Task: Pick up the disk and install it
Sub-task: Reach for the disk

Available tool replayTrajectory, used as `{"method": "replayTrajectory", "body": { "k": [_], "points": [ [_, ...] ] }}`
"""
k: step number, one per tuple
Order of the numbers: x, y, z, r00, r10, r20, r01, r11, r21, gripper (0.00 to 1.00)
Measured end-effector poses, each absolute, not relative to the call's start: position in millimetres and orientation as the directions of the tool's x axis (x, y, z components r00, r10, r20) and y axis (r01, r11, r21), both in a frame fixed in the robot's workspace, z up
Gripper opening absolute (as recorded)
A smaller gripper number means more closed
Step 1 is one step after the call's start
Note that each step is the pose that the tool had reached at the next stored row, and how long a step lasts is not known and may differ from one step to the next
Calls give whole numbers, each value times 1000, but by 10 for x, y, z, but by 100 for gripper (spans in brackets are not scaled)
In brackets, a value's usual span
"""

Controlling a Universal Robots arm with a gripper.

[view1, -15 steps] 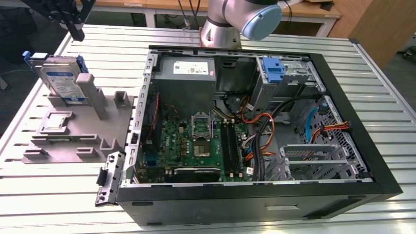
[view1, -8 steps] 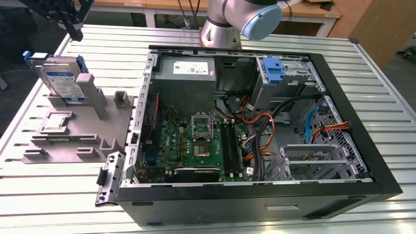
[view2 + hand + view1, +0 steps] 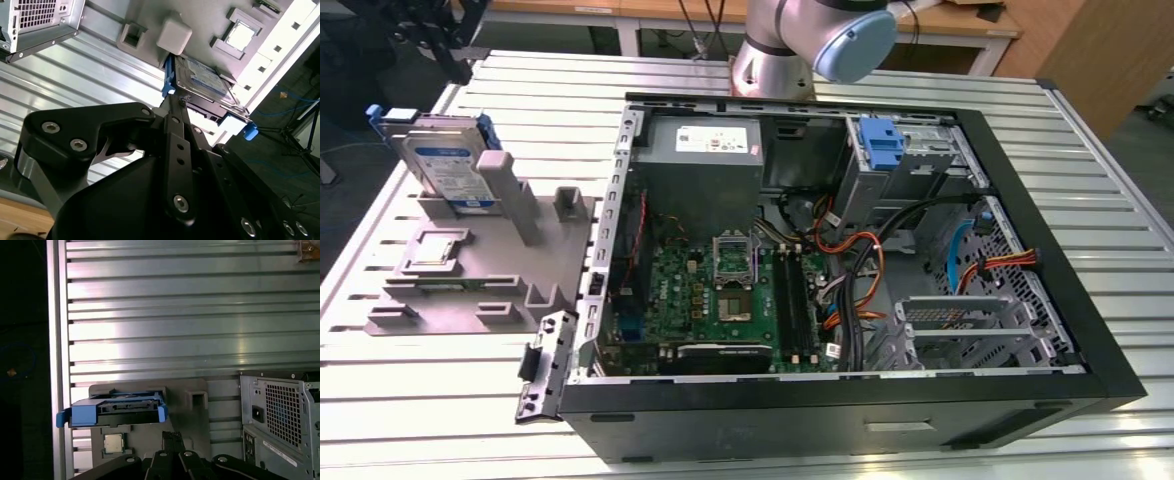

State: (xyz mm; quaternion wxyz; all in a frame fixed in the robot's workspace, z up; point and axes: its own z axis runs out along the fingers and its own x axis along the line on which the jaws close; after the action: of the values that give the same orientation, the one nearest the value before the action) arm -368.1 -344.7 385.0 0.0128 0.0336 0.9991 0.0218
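fingers [image 3: 175, 120], slim black bars, tips together, near flat blue-framed disk [image 3: 207, 80]

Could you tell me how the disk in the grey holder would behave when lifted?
Probably rigid: the disk is a metal slab in a blue frame, likely dense. Standing on edge in the grey holder, it might tip if nudged.

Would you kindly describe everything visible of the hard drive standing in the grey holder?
The flat rectangular silver hard drive bears a white-and-blue label and is framed by a blue plastic carrier with tabs jutting at its ends. It stands on edge, slotted into the grey plastic holder block on the ribbed metal table, to the exterior view's left of the open black computer case. Only the holder touches it.
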Motion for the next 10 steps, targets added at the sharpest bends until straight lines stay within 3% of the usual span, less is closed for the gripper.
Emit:
{"method": "replayTrajectory", "body": {
  "k": [10],
  "points": [
    [-3993, -3439, 3839, -997, 68, -22, 67, 997, 44, 10]
  ]
}}
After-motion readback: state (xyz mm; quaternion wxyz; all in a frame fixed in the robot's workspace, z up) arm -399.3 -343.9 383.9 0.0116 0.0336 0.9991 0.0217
